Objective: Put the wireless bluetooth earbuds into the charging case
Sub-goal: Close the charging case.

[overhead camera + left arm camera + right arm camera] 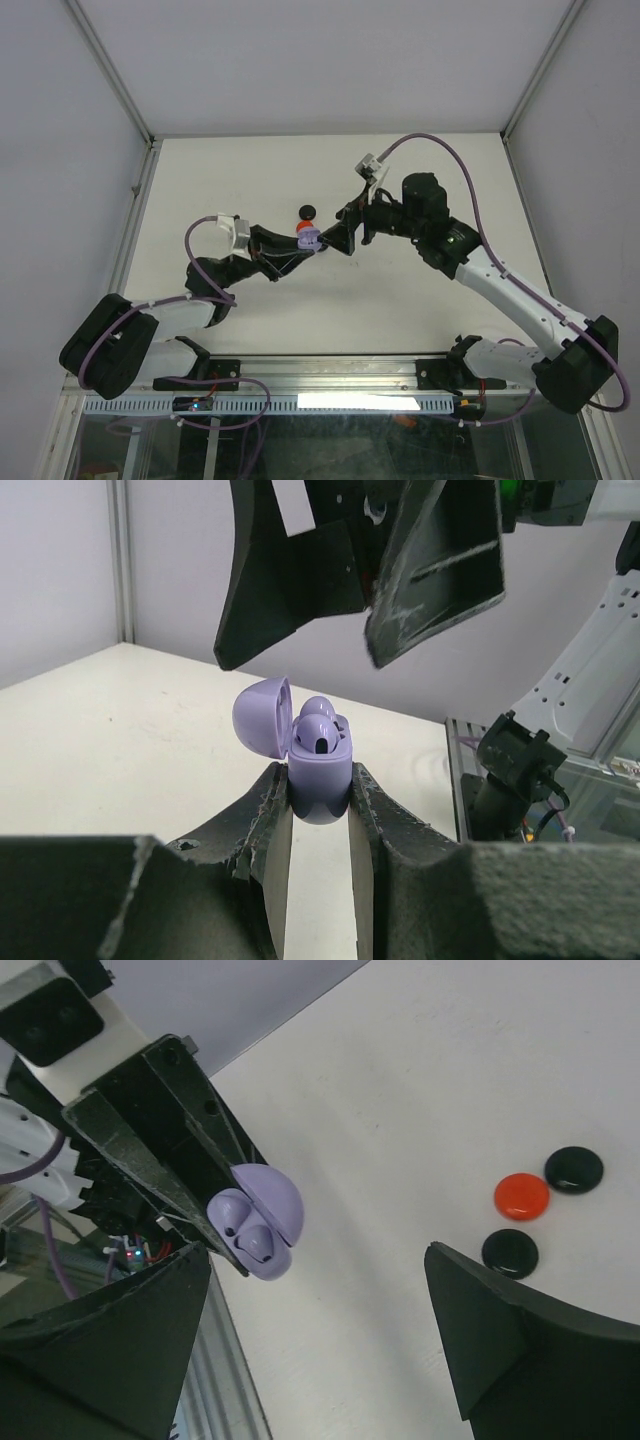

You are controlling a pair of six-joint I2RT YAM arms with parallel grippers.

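My left gripper (318,788) is shut on a lilac charging case (320,780) and holds it upright above the table, lid (262,716) swung open to the left. Two lilac earbuds (318,728) sit in its wells; in the right wrist view they show side by side (262,1243) inside the case (272,1200). My right gripper (318,1260) is open and empty, just above and beside the case, its fingers (430,570) hanging over it. In the top view both grippers meet at the case (308,238) at the table's middle.
Three round disc-like cases lie on the white table (450,1080) beyond the grippers: a red one (522,1196) and two black ones (574,1169) (510,1253). The table's metal front rail (330,380) runs by the arm bases. Grey walls enclose the sides.
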